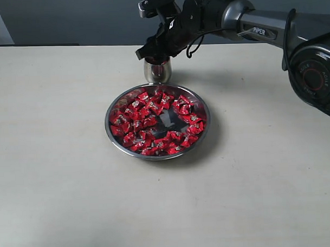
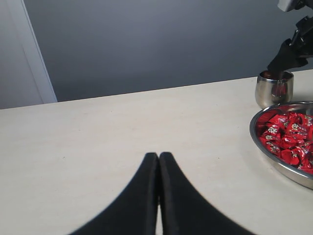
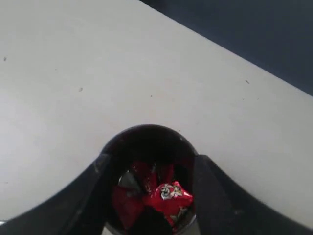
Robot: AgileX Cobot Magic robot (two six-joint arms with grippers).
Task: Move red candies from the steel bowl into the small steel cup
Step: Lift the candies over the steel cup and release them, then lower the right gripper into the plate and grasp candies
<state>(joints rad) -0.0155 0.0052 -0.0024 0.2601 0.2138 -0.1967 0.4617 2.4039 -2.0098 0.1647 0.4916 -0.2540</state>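
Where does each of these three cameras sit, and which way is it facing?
Exterior: off the arms, up high, looking down on the table; shows bowl, cup and the right arm, with the right gripper above the cup.
Left wrist: low over the table, facing across it to the wall; shows the shut left gripper.
Right wrist: above the cup, facing down at a slant onto candies inside; shows its open fingers either side.
Shared: exterior and left wrist both see bowl, cup and right gripper.
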